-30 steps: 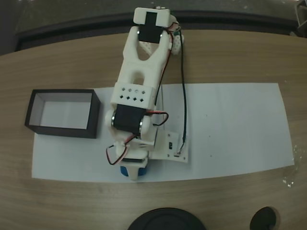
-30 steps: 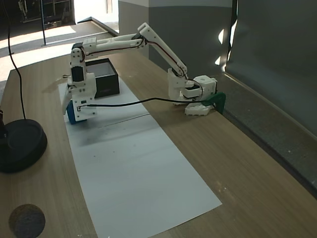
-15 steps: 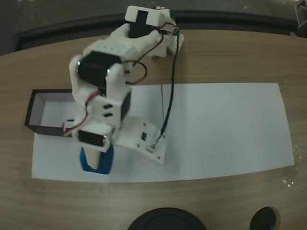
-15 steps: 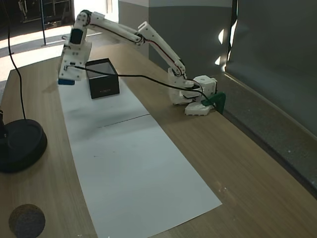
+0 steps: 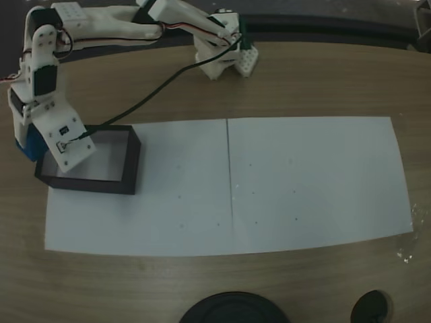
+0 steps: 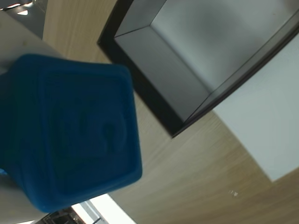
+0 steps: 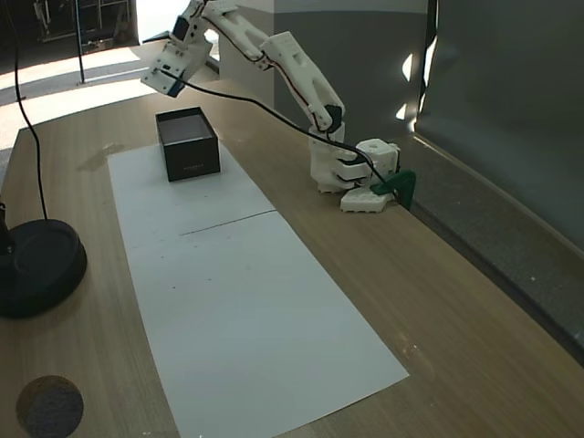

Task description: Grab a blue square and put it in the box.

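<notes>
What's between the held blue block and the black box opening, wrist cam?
In the wrist view, a strip of bare wooden table, then the near black wall of the white-lined open box. The rounded bright-blue block is clear of it, nothing else between.

An office or lab room: a long wooden surface (image 7: 456, 301) beside grey partition walls (image 7: 511, 100), white paper sheet (image 7: 237, 301) laid out on it.

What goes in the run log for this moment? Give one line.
phase: carry | pincer: shut on blue square, raised | position: beside box, beyond its left wall in fixed view | box: empty | release: not yet
</notes>
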Controlling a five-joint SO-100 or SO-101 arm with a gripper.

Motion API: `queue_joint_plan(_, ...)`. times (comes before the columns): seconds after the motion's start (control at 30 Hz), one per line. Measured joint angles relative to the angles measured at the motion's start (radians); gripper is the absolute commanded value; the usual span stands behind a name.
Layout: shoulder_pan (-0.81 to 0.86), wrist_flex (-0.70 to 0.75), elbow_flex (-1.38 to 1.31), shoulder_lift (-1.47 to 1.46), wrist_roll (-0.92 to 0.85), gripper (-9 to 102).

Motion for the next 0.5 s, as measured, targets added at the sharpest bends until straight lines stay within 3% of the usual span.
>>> queue_joint_plan(0.4,-0.002,0.012,0.0,-0.221,0.002,10)
queue_joint_plan(0.5,-0.003,0.012,0.0,-0.25,0.003,16)
